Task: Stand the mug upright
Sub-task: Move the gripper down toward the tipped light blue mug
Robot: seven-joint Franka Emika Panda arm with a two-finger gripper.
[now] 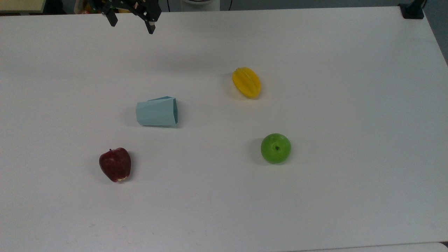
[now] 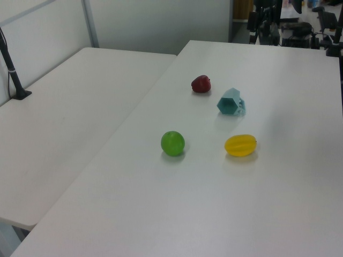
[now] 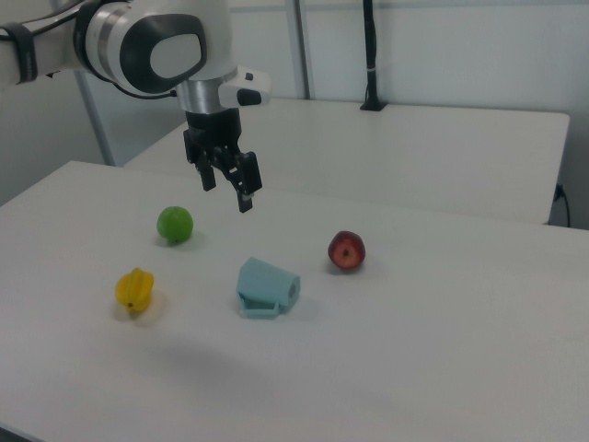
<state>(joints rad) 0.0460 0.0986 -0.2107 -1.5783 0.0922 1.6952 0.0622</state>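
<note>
**Cut off and out of sight**

In the top view the frame's upper edge cuts the gripper (image 1: 131, 24) above its fingers, so I see none of the arm. In the right view the arm (image 3: 138, 41) runs off the left edge. The mug (image 3: 267, 287) lies with its opening turned away in the right view; I can't see inside.

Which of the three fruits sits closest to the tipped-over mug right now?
The red apple, at the top view's lower left of the mug. The yellow starfruit and green apple lie farther off.
</note>
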